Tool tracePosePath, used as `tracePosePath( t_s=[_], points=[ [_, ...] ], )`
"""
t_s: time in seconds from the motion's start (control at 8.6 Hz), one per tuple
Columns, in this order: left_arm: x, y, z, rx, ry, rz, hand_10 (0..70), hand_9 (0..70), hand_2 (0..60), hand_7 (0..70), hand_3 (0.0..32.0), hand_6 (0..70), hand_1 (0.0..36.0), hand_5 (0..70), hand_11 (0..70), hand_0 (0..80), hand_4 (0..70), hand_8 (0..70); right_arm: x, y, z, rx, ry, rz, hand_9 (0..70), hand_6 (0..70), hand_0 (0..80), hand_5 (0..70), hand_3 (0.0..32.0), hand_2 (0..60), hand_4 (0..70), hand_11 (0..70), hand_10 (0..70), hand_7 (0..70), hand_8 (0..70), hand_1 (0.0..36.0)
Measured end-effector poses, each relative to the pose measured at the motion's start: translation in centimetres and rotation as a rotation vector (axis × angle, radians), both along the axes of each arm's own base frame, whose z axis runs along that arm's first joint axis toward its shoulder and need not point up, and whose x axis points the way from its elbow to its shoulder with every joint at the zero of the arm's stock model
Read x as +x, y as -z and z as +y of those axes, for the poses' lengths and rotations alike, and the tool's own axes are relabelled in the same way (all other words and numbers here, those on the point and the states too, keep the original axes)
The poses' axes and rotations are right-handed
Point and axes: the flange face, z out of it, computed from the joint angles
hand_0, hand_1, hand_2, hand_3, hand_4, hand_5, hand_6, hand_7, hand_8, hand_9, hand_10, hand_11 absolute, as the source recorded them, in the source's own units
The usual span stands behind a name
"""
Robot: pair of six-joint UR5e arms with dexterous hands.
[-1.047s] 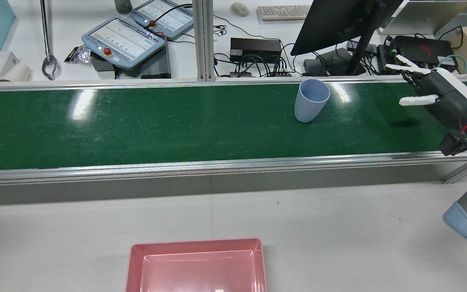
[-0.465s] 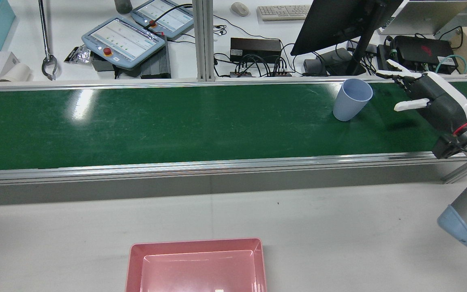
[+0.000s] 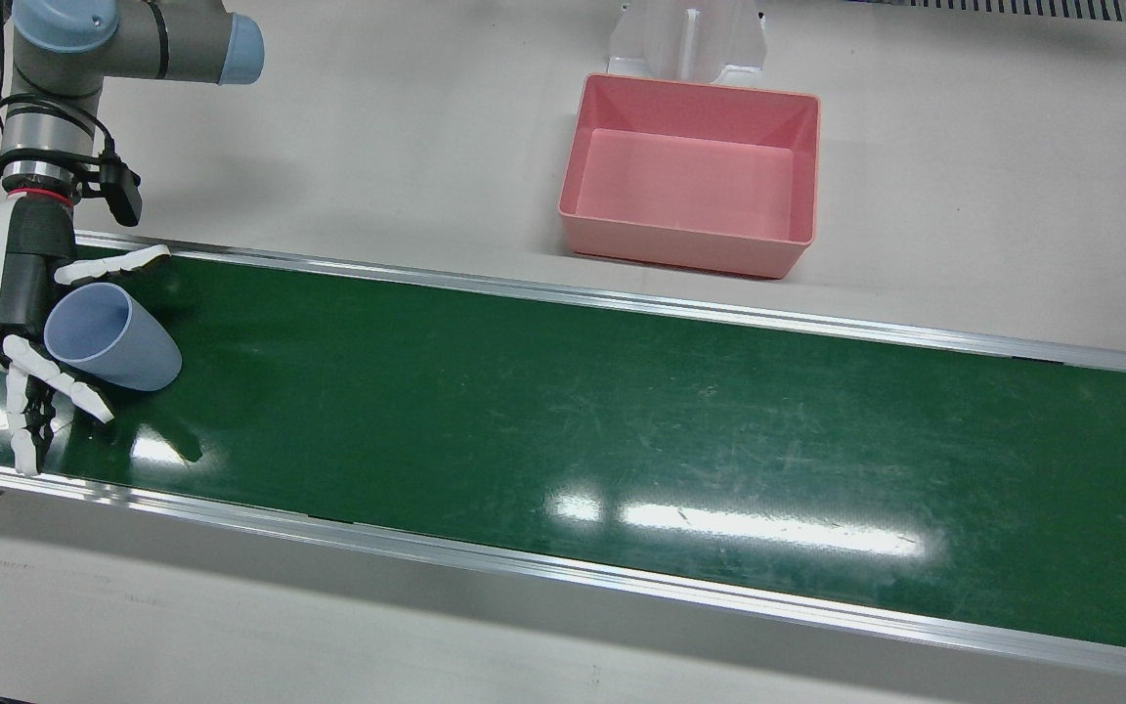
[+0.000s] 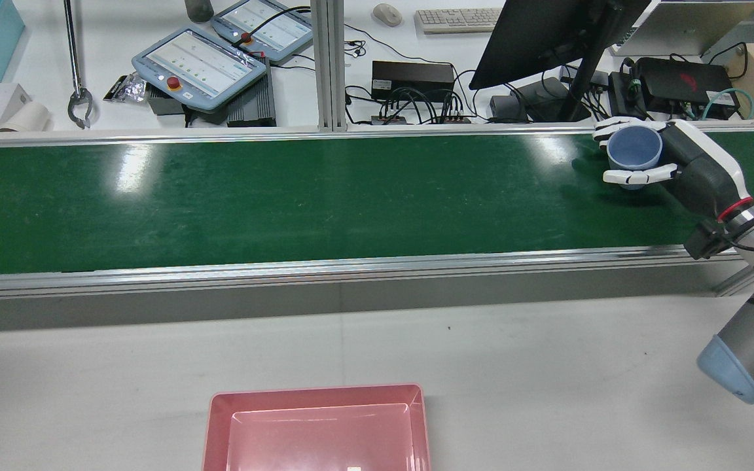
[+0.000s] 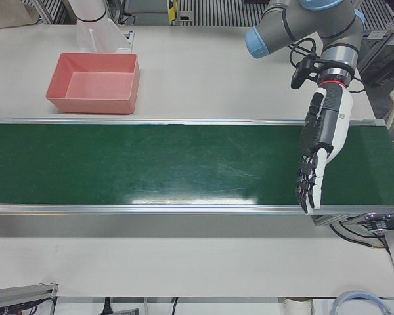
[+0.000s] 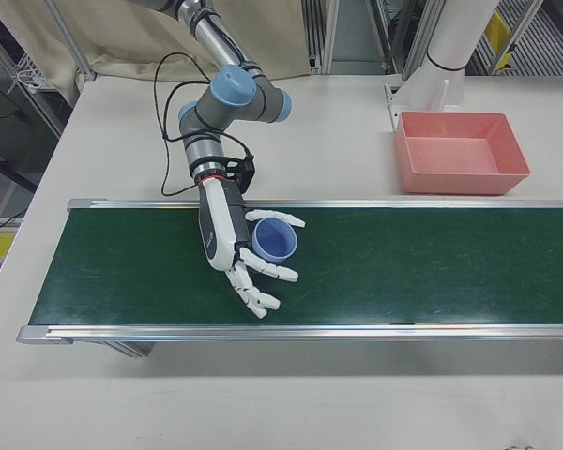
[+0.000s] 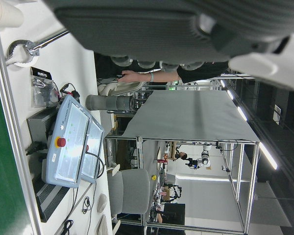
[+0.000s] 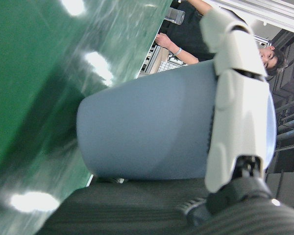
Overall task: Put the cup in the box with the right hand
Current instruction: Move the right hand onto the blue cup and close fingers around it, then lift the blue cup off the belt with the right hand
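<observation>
Belt: I see the green conveyor belt running the full width of the rear view between two silver rails, with bare white table on my near side.
Left hand: my left hand shows only in the left-front view, stretched flat above the belt's end with fingers straight and apart, holding nothing; its own camera shows mostly dark palm and the desks beyond.
Box: the pink box sits on the white table, well apart from the belt; the rear view cuts off its near edge, while the front view shows it whole.
Room to move: open belt and bare table lie between cup and box; a white stand is just behind the box's far wall.
Cup: the blue cup is at the right end of the belt, near its far rail, mouth tipped toward the rear camera.
Right hand: my right hand is wrapped around the cup, one white finger across its near side and others curling over the far rim.
Hidden: I cannot tell whether the cup's base touches the belt; the right hand view is blurred, showing the cup wall against the palm.
Background: the desk behind holds teach pendants, cables and a monitor.
</observation>
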Motion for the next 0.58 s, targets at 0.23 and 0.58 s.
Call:
tracePosePath(
  t_s=[0.23, 0.58],
  points=[
    [0.0, 0.0, 0.0, 0.000, 0.000, 0.000, 0.0, 0.0, 0.0, 0.0, 0.0, 0.0, 0.0, 0.0, 0.0, 0.0, 0.0, 0.0, 1.1, 0.5, -0.3, 0.007, -0.024, -0.015, 70.0, 39.7, 80.0, 23.1, 0.0, 60.0, 32.7, 69.2, 46.7, 70.0, 59.4, 36.0],
    [0.0, 0.0, 0.0, -0.001, 0.000, 0.000, 0.0, 0.0, 0.0, 0.0, 0.0, 0.0, 0.0, 0.0, 0.0, 0.0, 0.0, 0.0, 4.9, 5.8, -0.4, 0.099, -0.086, -0.074, 70.0, 40.7, 78.4, 23.3, 0.0, 60.0, 32.3, 65.8, 44.3, 70.0, 58.2, 36.0]
  ],
)
